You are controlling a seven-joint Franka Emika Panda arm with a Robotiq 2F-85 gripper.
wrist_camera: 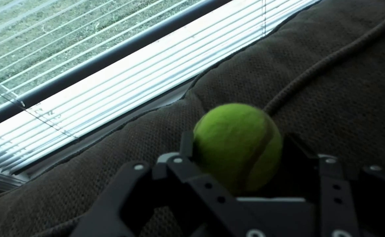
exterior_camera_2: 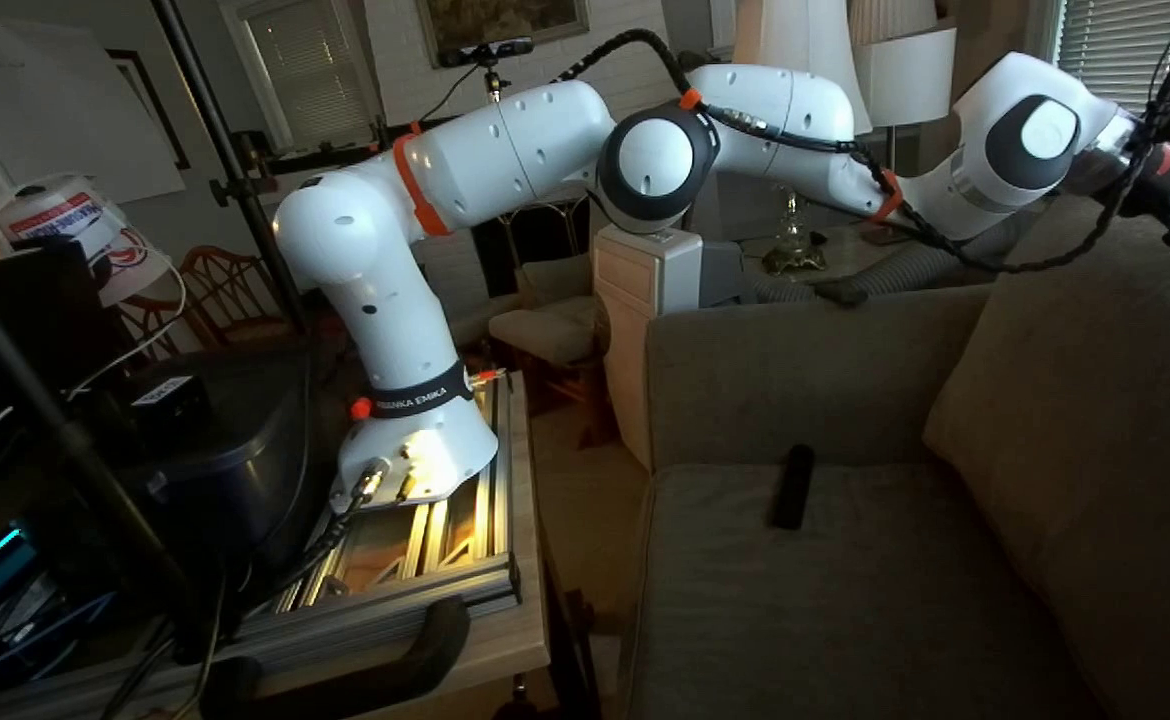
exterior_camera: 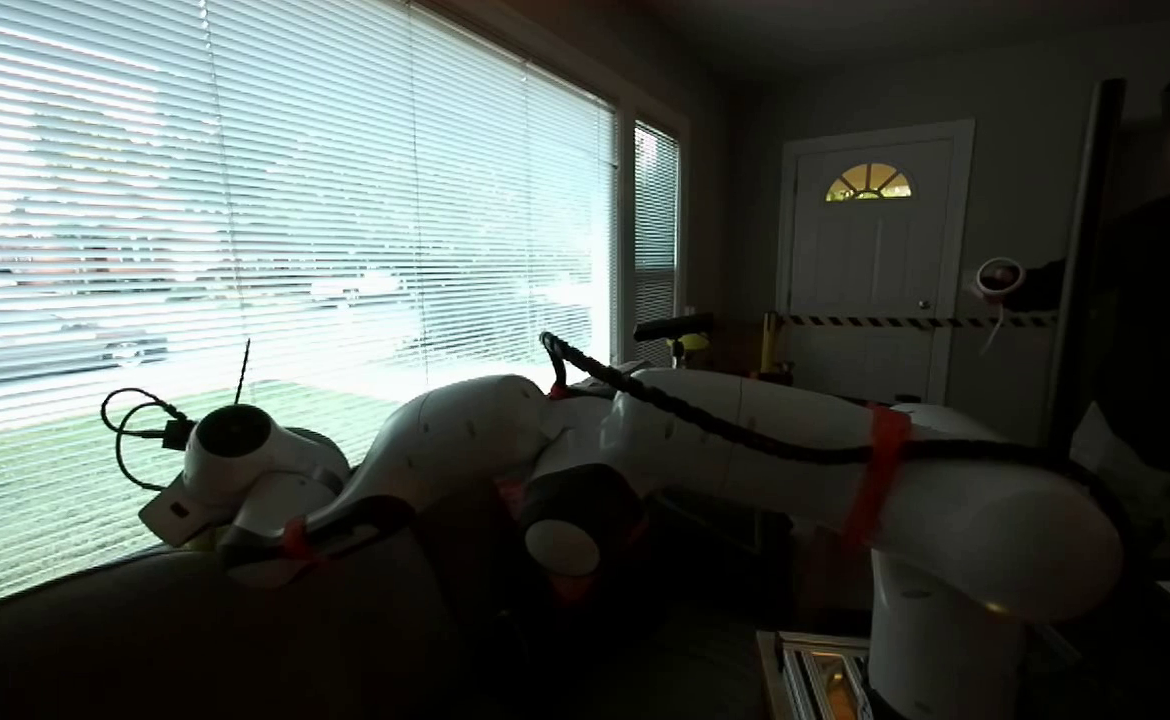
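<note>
At the sofa back [wrist_camera: 330, 89], my gripper [wrist_camera: 238, 138] straddles the ball [wrist_camera: 236, 148], whether pinched or loose I cannot tell, and uneven pressure on its round sides could squirt it toward the blinds [wrist_camera: 146, 94].

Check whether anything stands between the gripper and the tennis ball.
Nothing visible does: in the wrist view the tennis ball is between the fingers of the gripper, with the sofa cushion beyond it rather than in between. It is too dark to tell whether both fingers touch the ball.
</note>
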